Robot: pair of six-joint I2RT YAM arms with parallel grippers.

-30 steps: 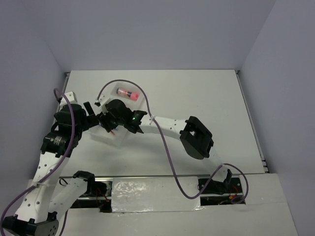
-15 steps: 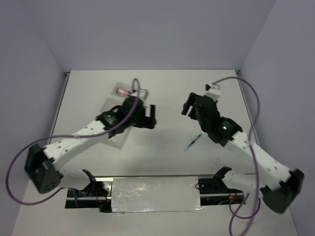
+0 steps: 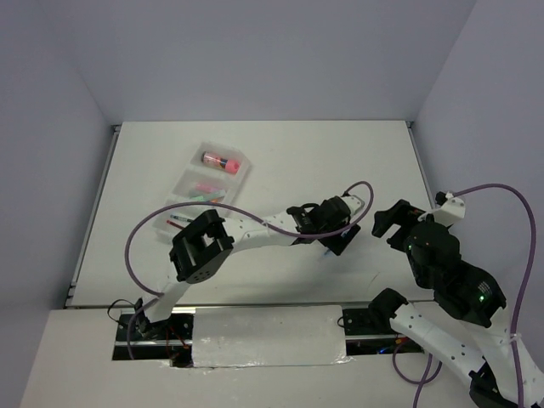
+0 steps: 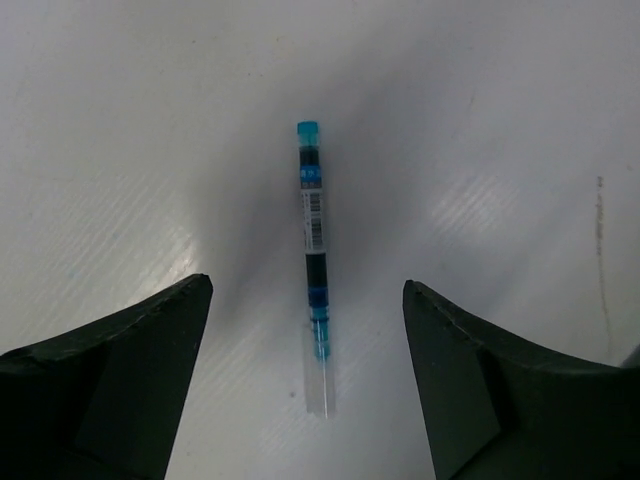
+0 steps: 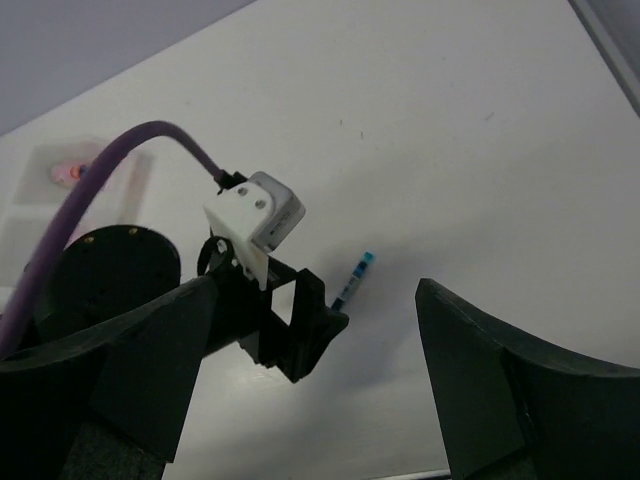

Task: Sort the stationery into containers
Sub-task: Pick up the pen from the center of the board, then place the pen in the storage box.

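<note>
Your left gripper (image 4: 305, 292) hangs open over the thin blue plastic pen (image 4: 314, 250) — right of centre, toward the near edge of the counter (image 3: 280, 170) — its long axis centred between the fingers (image 4: 120, 370); the right gripper (image 3: 389, 221), also open, sits farther off

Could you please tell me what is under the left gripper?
In the wrist view, a blue pen lies flat on the table, centred below the left gripper, whose open jaws touch neither side of it. From above, the gripper covers only part of the pen.
</note>
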